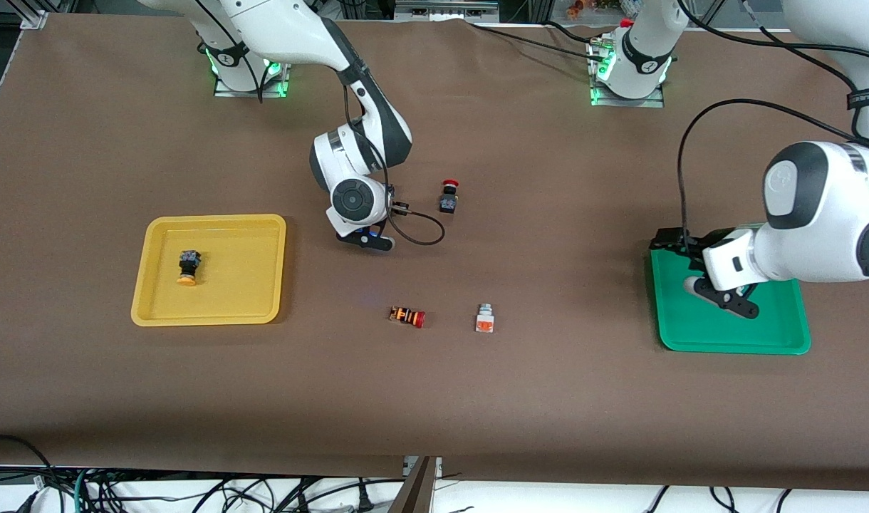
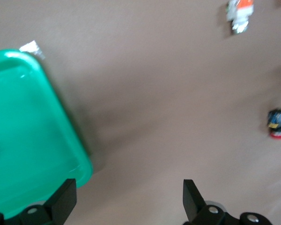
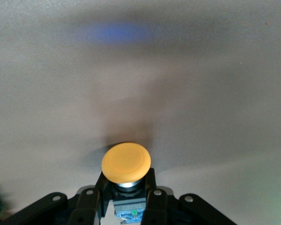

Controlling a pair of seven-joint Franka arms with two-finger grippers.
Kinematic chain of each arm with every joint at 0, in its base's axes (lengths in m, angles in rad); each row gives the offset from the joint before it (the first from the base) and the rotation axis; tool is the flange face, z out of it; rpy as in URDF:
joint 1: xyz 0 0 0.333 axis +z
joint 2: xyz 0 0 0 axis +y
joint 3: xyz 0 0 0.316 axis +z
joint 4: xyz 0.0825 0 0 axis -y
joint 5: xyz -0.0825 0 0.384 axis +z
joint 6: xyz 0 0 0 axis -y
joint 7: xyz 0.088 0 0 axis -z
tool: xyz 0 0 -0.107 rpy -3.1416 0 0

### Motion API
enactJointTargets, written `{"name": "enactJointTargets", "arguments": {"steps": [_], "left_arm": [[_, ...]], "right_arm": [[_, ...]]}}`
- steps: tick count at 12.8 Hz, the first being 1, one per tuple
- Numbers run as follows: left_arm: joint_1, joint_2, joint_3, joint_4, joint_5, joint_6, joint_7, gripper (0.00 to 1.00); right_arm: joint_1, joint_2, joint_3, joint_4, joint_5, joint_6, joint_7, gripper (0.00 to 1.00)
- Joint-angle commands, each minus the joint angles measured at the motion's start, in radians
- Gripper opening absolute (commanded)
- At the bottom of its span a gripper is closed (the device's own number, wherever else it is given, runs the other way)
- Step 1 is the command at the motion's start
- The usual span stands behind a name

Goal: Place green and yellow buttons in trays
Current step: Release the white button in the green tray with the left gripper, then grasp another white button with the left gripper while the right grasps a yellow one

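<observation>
My right gripper [image 1: 367,239] is shut on a black-bodied button with a round orange-yellow cap [image 3: 126,162], held over the bare table between the yellow tray [image 1: 263,267] and the middle. The gripper [image 3: 126,199] clamps the button's body. A second yellow-capped button [image 1: 187,268] lies in the yellow tray. A white-bodied button [image 1: 484,318] with orange marks lies on the table; it also shows in the left wrist view [image 2: 239,14]. My left gripper [image 1: 730,299] is open and empty [image 2: 129,206] over the green tray [image 1: 762,335]. A pale thing [image 1: 691,285], partly hidden, lies in that tray beneath it.
A black-bodied red-capped button [image 1: 448,196] stands beside the right gripper, toward the left arm's end. An orange-striped red-capped button [image 1: 407,316] lies beside the white-bodied button, nearer the camera than the right gripper. The green tray's corner [image 2: 47,140] fills part of the left wrist view.
</observation>
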Motion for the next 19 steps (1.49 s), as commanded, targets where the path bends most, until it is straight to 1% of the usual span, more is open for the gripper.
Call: {"name": "enactJointTargets", "arguments": {"steps": [1, 3, 5, 6, 8, 10, 11, 12, 15, 17, 19], "left_arm": [[-0.007, 0.014, -0.048, 0.009, -0.036, 0.063, -0.113, 1.0], [-0.025, 0.025, -0.091, 0.008, -0.065, 0.152, -0.222, 1.0], [-0.059, 0.048, -0.102, 0.008, -0.09, 0.247, -0.298, 1.0], [-0.074, 0.062, -0.114, 0.008, -0.117, 0.311, -0.303, 1.0], [-0.121, 0.099, -0.116, 0.005, -0.18, 0.437, -0.305, 1.0], [-0.166, 0.137, -0.119, 0.005, -0.197, 0.567, -0.306, 1.0], [-0.184, 0.157, -0.119, 0.006, -0.197, 0.623, -0.306, 1.0], [-0.203, 0.181, -0.125, 0.006, -0.197, 0.684, -0.308, 1.0], [-0.247, 0.266, -0.125, 0.011, -0.196, 0.86, -0.308, 1.0], [-0.29, 0.298, -0.125, 0.009, -0.19, 0.977, -0.308, 1.0], [-0.336, 0.352, -0.124, 0.008, -0.187, 1.119, -0.308, 1.0]], "right_arm": [[0.004, -0.055, -0.016, -0.017, 0.019, -0.016, -0.033, 0.18], [0.004, -0.092, -0.077, 0.0, 0.016, -0.074, -0.086, 0.18], [0.004, -0.121, -0.157, 0.009, 0.012, -0.122, -0.178, 0.18], [0.004, -0.132, -0.191, 0.011, 0.01, -0.147, -0.215, 0.18], [0.002, -0.133, -0.284, 0.017, 0.005, -0.183, -0.327, 0.18], [-0.004, -0.127, -0.376, 0.016, 0.005, -0.204, -0.492, 0.18], [-0.016, -0.119, -0.407, 0.016, 0.005, -0.216, -0.561, 0.18], [-0.043, -0.113, -0.416, 0.016, 0.005, -0.219, -0.608, 0.18], [-0.131, -0.1, -0.415, 0.016, -0.044, -0.21, -0.695, 0.18], [-0.174, -0.075, -0.416, 0.017, -0.048, -0.179, -0.712, 0.16], [-0.195, -0.052, -0.415, 0.016, -0.048, -0.142, -0.712, 0.16]]}}
